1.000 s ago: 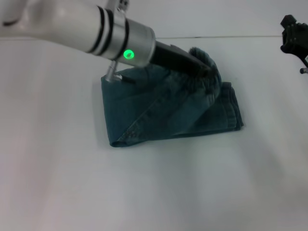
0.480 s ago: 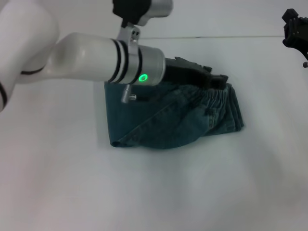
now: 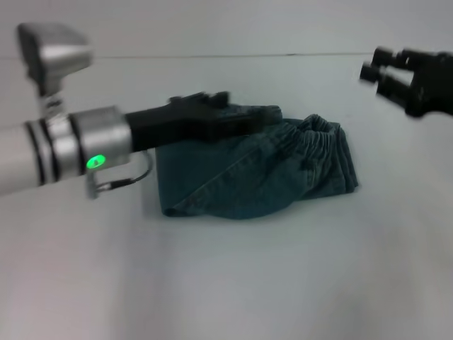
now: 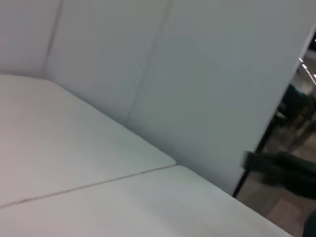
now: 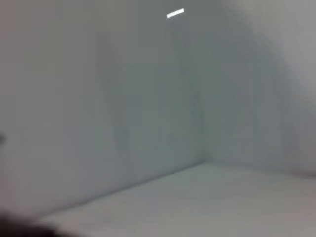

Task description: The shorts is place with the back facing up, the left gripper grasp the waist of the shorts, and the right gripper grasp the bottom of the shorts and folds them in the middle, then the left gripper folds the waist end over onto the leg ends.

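The shorts (image 3: 262,166) lie folded on the white counter (image 3: 233,283), a compact blue denim bundle in the middle of my head view. The gathered elastic waist sits on top toward my right side, over the leg ends, and the folded edge runs along my left side of the bundle. The cloth rests flat apart from some bunching near the waistband, and nothing of mine grips it.

My left jaws (image 3: 212,113) hang over the far left part of the shorts, dark and stretched out sideways from the silver wrist, which carries a green light. They are smeared in the head view, so I cannot tell how wide they stand; they seem to hold no cloth, though whether they brush the denim below I cannot say. My left wrist view shows only bare counter, a seam line across it and a pale wall behind, with a dark blurred shape at one edge that I cannot identify.

My right jaws (image 3: 393,74) are up at the far right of the head view, well apart from the shorts and raised off the counter. Two dark finger ends show with a gap between them, so they stand parted and empty. My right wrist view gives only a grey wall and a strip of pale counter.
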Controlling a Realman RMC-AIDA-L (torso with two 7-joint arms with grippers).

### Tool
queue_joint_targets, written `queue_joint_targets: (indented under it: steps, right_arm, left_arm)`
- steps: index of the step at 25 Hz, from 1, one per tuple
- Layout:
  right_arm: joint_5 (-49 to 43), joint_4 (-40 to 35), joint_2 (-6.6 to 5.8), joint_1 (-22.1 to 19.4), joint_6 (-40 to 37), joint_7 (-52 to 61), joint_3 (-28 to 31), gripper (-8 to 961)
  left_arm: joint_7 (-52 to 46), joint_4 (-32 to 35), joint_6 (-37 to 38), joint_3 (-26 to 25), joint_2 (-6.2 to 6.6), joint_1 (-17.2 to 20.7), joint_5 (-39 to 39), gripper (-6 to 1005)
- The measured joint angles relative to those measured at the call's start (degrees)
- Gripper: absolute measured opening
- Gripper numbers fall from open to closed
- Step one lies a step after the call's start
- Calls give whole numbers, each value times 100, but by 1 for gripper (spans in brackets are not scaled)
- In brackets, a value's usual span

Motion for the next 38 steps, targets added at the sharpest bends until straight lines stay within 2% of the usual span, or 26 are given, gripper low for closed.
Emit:
queue_joint_targets:
  steps: [4,7,10,16,23,31,38]
  right_arm:
    - [-706,-527,-176,-145,-796,291,-191,359]
    - [-1325,-786,-253,-205,-1206,328,-178,504]
    - [-1832,-950,-265,-266,-1393,292,-112,650]
    - [-2130,-994,-266,-380,-1346,246,-24,776]
    - [-2156,-958,-216,-397,-1165,233,93,773]
    - [-2148,-953,-94,-393,-1025,133,92,770]
    - [-2162,-952,-74,-360,-953,121,81,768]
  left_arm:
    - [317,-35,432,-569,9,593,-22,863]
    - [622,-54,934,-950,3,884,128,908]
    - [697,-44,1388,-1244,9,1026,525,906]
    - [713,-23,1614,-1535,12,1123,1097,903]
    - [675,68,1672,-1592,22,1121,1298,904]
    - [668,92,1694,-1664,31,1095,1304,903]
    - [666,92,1722,-1661,31,1091,1310,903]
